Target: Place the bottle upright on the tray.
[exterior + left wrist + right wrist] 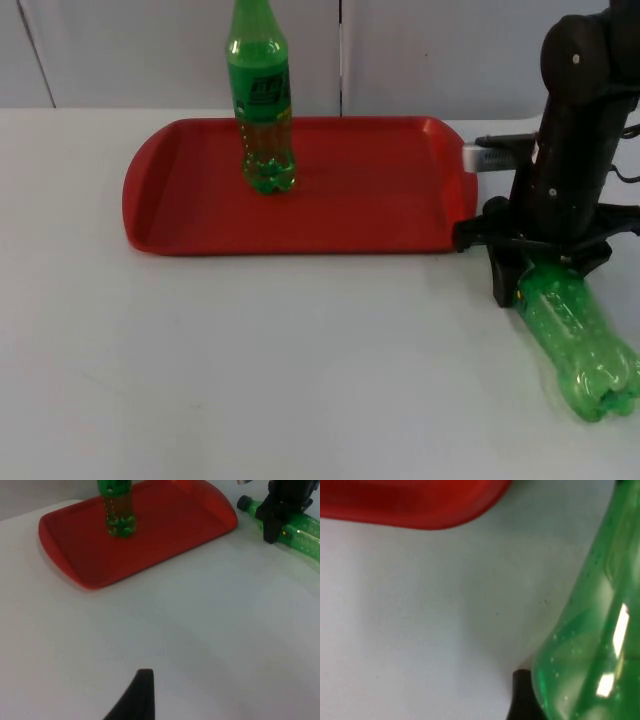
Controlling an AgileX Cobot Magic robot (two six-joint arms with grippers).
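A green bottle (pixel 578 345) lies on its side on the white table, just right of the red tray (pixel 380 215), with its base toward the near edge. Its cap (pixel 243 502) points at the tray's right end. My right gripper (pixel 535 280) straddles the bottle's upper body and is shut on it; one black fingertip (pixel 520 697) presses against the green wall (pixel 590 645). A second green bottle (pixel 262 100) stands upright on the tray's left half. My left gripper (pixel 144 697) waits above bare table in front of the tray (pixel 165 535).
The grey partition wall (pixel 440 50) rises right behind the tray. A silver and black part of my right arm is by the tray's far right corner. White table (pixel 280 370) stretches open in front of the tray.
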